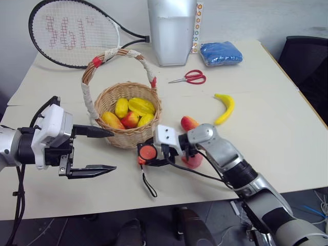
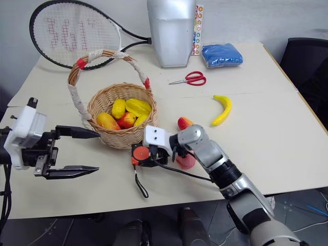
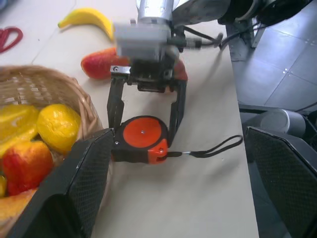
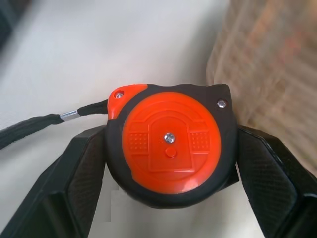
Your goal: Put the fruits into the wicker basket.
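Right gripper [image 1: 149, 154] clamped on orange-black tape measure [image 4: 171, 144], both black fingers [image 3: 115, 116] pressed against its sides, its black wrist strap [image 1: 149, 185] trailing over the table [image 1: 266, 128] toward the near edge. Just beyond the tape measure, touching or nearly so: wicker basket [image 1: 128, 139], w/ tall arched handle [image 1: 115, 54] wrapped in white cloth & red tape. Inside, several yellow and red-yellow fruits [image 1: 130, 113] piled together. Just behind the gripper, by the wrist: red-yellow mango [image 1: 189, 122] on the tabletop, a pinkish fruit partly hidden under the arm. Farther out on that side, well apart: yellow banana [image 1: 226, 108]. Beyond it, toward the table's far edge: red-handled scissors [image 1: 191, 77], blue cloth bundle [image 1: 221, 53], grey container [image 1: 171, 31]; tennis racket [image 1: 72, 32] past the basket. Opp. side of basket: left gripper [image 1: 95, 150] spread wide, empty, raised above the table, upper finger tip at basket wall.
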